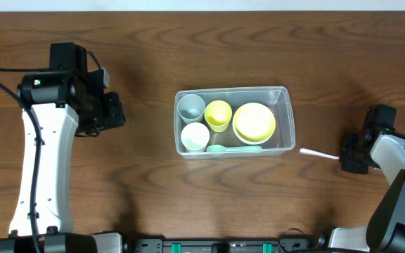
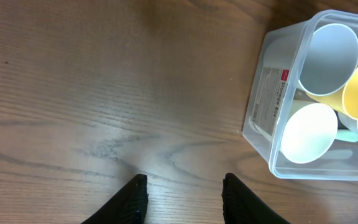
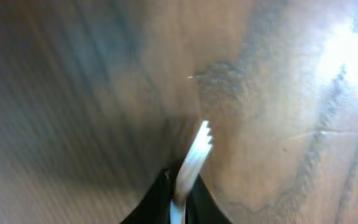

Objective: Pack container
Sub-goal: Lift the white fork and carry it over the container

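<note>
Overhead: container (image 1: 230, 91) between left end effector (image 1: 112, 112) and right end effector (image 1: 349, 156)

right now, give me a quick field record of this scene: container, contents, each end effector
container: clear rectangular plastic tub, mid-table, no lid
contents: grey-blue cup, yellow cup, white cup, round yellow bowl, mint green spoon
left end effector: open, empty, over bare wood left of the tub
right end effector: shut on white plastic fork, outside the tub on its right, handle toward it
</note>
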`<move>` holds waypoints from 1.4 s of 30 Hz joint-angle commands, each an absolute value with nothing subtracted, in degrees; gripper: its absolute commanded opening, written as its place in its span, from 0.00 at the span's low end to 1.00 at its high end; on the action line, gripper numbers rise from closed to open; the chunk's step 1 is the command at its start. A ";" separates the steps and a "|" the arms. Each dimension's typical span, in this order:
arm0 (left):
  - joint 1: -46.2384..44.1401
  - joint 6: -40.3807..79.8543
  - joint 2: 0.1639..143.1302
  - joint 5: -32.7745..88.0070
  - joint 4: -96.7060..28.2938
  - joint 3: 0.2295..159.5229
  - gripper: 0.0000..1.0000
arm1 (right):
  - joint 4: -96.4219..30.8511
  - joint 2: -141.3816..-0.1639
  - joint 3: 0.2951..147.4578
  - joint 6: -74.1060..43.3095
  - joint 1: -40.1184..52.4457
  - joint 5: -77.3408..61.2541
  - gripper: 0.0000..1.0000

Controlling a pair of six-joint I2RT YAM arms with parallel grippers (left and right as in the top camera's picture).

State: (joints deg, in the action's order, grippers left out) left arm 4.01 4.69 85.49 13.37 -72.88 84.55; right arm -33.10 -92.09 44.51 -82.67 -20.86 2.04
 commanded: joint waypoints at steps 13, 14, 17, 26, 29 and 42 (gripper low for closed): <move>3.95 5.02 84.86 13.52 -73.08 84.31 0.41 | -33.41 -93.86 42.94 -82.59 -20.38 1.89 0.01; 3.95 5.02 84.86 13.52 -73.08 84.31 0.40 | -33.41 -93.86 42.94 -82.21 -20.38 1.87 0.01; 3.95 5.02 84.86 13.52 -73.08 84.31 0.41 | -32.77 -93.86 43.00 -78.67 -20.38 1.45 0.01; 3.95 5.02 84.86 13.52 -73.08 84.31 0.41 | -39.44 -90.15 52.77 -54.15 -19.97 1.02 0.01; 3.95 5.02 84.86 13.52 -73.08 84.31 0.40 | -44.95 -87.50 59.66 -45.91 -19.05 1.08 0.01; 3.95 5.02 84.86 13.52 -73.06 84.31 0.41 | -54.30 -82.72 86.15 -0.05 -3.88 -11.33 0.01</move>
State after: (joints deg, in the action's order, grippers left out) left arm 4.01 4.71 85.49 13.37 -73.01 84.55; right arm -54.26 -83.29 83.13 -22.61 -8.93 -4.93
